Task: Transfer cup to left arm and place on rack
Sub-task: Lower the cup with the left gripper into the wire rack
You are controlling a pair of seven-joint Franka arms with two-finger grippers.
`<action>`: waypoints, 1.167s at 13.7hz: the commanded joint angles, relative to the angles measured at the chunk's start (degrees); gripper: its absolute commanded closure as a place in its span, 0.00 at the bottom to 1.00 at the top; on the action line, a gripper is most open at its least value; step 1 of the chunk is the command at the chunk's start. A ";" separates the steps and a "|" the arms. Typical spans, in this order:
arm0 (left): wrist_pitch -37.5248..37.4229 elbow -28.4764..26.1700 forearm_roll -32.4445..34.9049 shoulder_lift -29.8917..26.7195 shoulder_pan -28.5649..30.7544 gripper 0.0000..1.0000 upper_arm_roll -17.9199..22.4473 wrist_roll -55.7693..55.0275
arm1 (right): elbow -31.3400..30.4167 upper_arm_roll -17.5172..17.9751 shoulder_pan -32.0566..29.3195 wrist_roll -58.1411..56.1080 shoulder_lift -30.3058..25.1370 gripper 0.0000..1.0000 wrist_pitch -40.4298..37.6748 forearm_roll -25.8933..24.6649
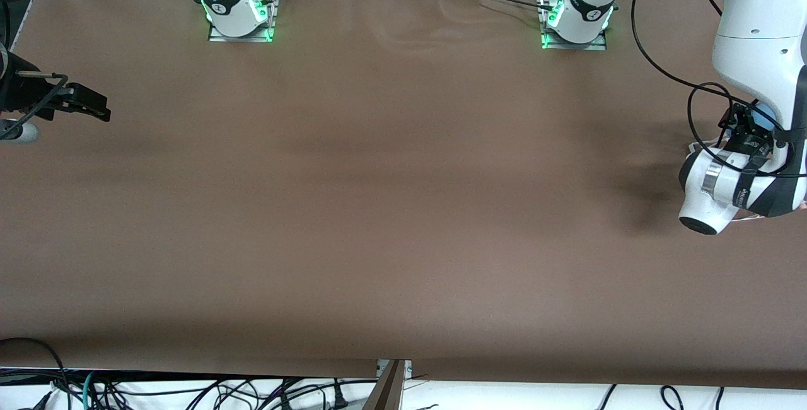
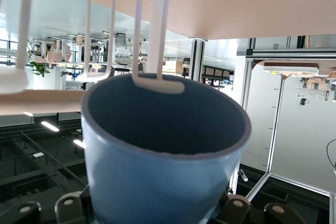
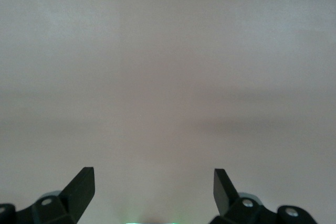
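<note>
The light-blue cup (image 2: pixel 163 166) fills the left wrist view, its open mouth turned away from the wrist. My left gripper (image 2: pixel 157 205) is shut on the cup's body. The cup's rim is up against a white wire loop of the rack (image 2: pixel 152 51), and more loops stand beside it. In the front view only a sliver of the cup (image 1: pixel 764 117) shows past the left gripper (image 1: pixel 747 129), at the left arm's end of the table. The arm hides the rack there. My right gripper (image 1: pixel 94 107) waits open over the right arm's end, nothing between its fingers (image 3: pixel 84 184).
The brown table (image 1: pixel 391 195) stretches bare between the two arms. A black cable (image 1: pixel 668 76) loops down beside the left arm. More cables hang below the table's near edge (image 1: pixel 189 391).
</note>
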 commanded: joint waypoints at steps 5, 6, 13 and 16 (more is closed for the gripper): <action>1.20 -0.65 2.18 0.79 0.71 0.96 -0.20 -1.45 | 1.69 0.42 -0.28 0.45 0.61 0.00 -1.37 -0.40; 1.28 -0.56 2.27 0.88 0.71 0.77 -0.20 -1.45 | 1.69 0.42 -0.28 0.02 0.61 0.00 -1.28 -0.40; 0.58 0.14 3.32 0.88 0.01 0.00 -0.20 -0.75 | 1.69 0.42 -0.28 -0.51 0.79 0.00 -1.28 -0.40; -0.21 3.11 2.89 0.35 -0.43 0.00 -0.20 -0.66 | 1.69 0.33 -0.28 -0.51 0.96 0.00 -1.28 -0.40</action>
